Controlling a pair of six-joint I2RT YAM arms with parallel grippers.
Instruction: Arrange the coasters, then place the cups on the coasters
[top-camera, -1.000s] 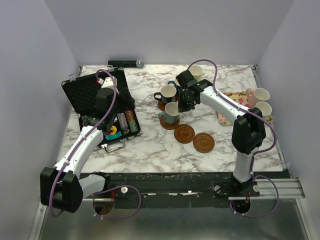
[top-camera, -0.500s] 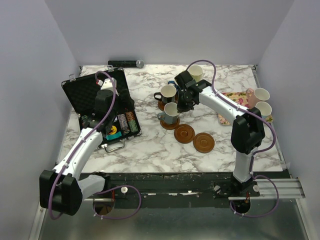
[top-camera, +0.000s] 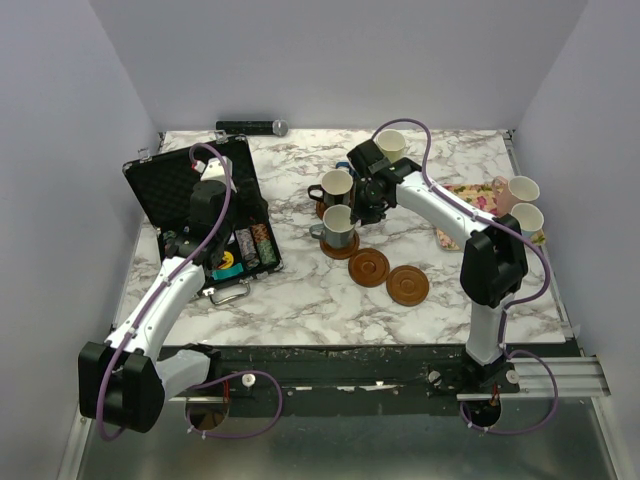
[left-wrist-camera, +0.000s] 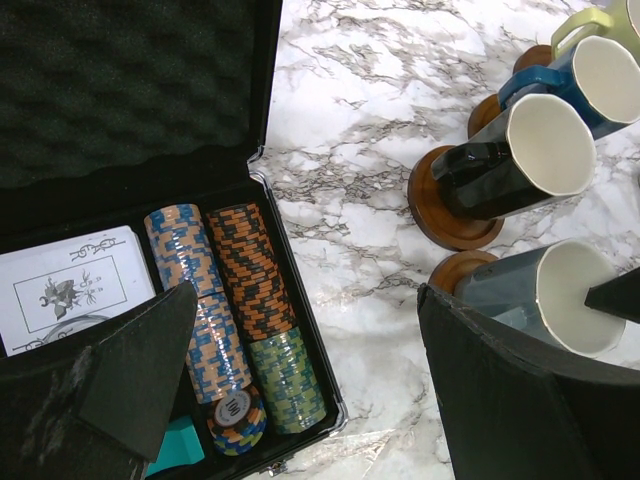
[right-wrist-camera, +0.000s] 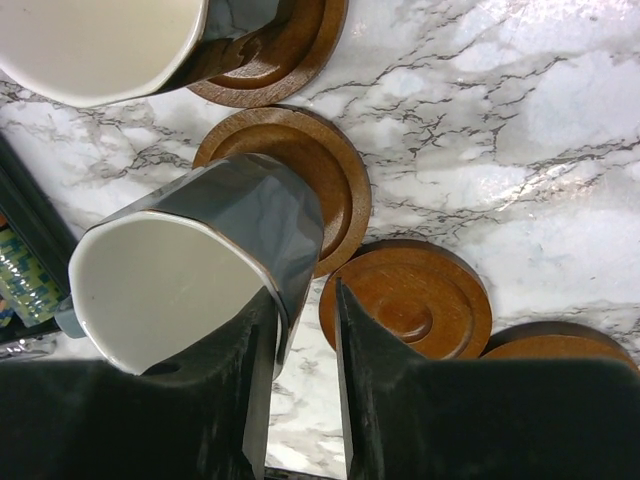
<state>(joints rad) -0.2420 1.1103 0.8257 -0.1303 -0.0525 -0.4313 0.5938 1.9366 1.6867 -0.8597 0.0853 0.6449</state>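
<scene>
The left claw hangs spread wide above the open poker case, with the rows of chips right beneath it. It holds nothing. The only risk here, as I judge it, is that a drop would bump the chips, which have no part in the job.

The right claw is parted a little and straddles the wall of the grey cup. One finger is against the inside and the other stands clear outside, so it is not pinching. That cup sits directly under the claw on its coaster, which shows more on the outer side, so the cup may be off-centre.

The main danger is the exit. If the claw rises at a slant or swings before it clears the rim, the inner finger could hook the lip and tip the cup. It could also slide the cup off the raised edge.

The black cup on its own coaster stands just beyond the claw, close enough to be clipped by a sideways move.

To the claw's right lie two bare coasters, very near each other. Cups set there could knock handles.

Far right of the claw, the pink cup and light blue cup wait on the tray.
</scene>
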